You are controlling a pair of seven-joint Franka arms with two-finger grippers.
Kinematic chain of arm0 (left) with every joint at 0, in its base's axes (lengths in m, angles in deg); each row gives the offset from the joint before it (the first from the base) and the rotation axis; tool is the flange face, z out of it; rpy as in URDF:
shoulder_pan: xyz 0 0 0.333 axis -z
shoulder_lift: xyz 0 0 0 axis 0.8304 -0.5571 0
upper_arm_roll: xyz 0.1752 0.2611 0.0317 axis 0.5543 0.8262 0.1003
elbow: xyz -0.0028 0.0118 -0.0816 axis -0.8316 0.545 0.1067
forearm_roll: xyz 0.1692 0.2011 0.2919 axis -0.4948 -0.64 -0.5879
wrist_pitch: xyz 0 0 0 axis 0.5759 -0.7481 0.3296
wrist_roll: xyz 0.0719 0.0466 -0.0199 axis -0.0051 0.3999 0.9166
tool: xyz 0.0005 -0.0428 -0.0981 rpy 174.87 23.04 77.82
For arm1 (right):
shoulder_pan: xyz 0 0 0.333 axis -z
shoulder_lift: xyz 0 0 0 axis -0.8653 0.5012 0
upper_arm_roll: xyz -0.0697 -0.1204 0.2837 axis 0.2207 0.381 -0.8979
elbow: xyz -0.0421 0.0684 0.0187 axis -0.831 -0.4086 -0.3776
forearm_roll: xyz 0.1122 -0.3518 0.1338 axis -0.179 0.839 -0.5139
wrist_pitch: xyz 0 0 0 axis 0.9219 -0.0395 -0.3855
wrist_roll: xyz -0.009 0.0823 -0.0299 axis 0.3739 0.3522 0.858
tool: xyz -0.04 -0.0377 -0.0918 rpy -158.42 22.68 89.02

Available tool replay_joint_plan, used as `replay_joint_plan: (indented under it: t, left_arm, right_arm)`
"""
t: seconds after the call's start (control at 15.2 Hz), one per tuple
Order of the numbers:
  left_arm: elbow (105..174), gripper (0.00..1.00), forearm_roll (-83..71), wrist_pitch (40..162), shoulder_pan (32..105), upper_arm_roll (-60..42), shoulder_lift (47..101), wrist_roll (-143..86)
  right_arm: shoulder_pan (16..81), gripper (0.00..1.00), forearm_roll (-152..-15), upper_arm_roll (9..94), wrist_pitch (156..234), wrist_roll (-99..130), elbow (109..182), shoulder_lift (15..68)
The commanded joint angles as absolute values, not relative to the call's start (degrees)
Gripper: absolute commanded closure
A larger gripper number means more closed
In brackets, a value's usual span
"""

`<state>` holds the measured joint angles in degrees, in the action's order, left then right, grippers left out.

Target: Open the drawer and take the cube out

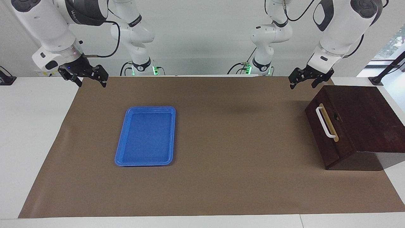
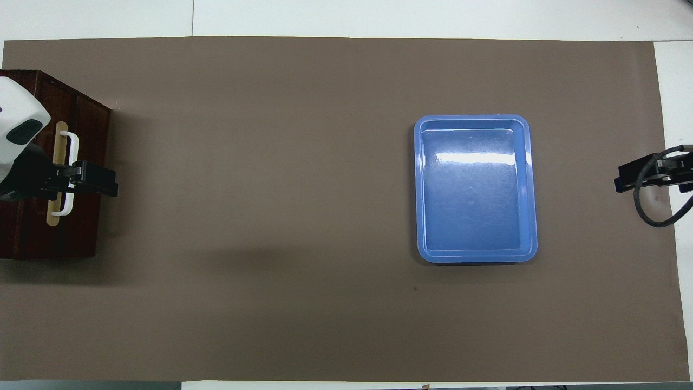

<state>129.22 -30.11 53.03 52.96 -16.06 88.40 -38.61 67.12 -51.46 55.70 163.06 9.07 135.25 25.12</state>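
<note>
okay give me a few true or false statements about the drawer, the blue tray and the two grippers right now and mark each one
1. The drawer is shut. True.
2. The blue tray holds a yellow cube. False: the tray is empty, and no cube shows.
3. The left gripper grips the white handle. False: it hangs open above the wooden box, apart from the handle.
4. The right gripper is open, holding nothing. True.

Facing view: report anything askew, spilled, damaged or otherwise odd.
Nothing is spilled or damaged. The dark wooden box sits turned at an angle to the brown mat, its drawer shut. The blue tray lies empty. No cube shows. Left gripper and right gripper hang open, touching nothing.
</note>
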Motion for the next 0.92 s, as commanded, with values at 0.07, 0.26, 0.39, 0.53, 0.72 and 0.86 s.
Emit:
replay_joint_plan:
  t: [0.07, 0.26, 0.39, 0.53, 0.72, 0.86]
  left_arm:
    - [130.2, 0.00, -29.3, 54.2, 53.9, -15.3, 89.3, -39.3]
    - [130.4, 0.00, -29.6, 54.9, 53.9, -15.3, 89.3, -39.2]
    - [131.8, 0.00, -31.1, 56.3, 53.9, -15.3, 89.4, -39.2]
    - [133.9, 0.00, -35.4, 59.7, 55.4, -15.4, 88.9, -39.4]
    - [136.8, 0.00, -39.9, 64.0, 55.7, -15.4, 88.4, -39.2]
    - [139.4, 0.00, -42.7, 67.5, 55.7, -15.4, 87.2, -39.1]
  right_arm:
    - [67.7, 0.00, -51.1, 55.0, 162.1, 8.7, 135.1, 25.0]
    - [67.7, 0.00, -51.1, 55.0, 162.1, 8.7, 135.1, 25.0]
    - [67.7, 0.00, -51.1, 55.0, 162.1, 8.7, 135.1, 25.0]
    - [67.7, 0.00, -51.1, 55.0, 162.1, 8.7, 135.1, 25.0]
    - [67.7, 0.00, -51.1, 55.0, 162.1, 8.7, 135.1, 25.0]
    - [67.7, 0.00, -51.1, 55.0, 162.1, 8.7, 135.1, 25.0]
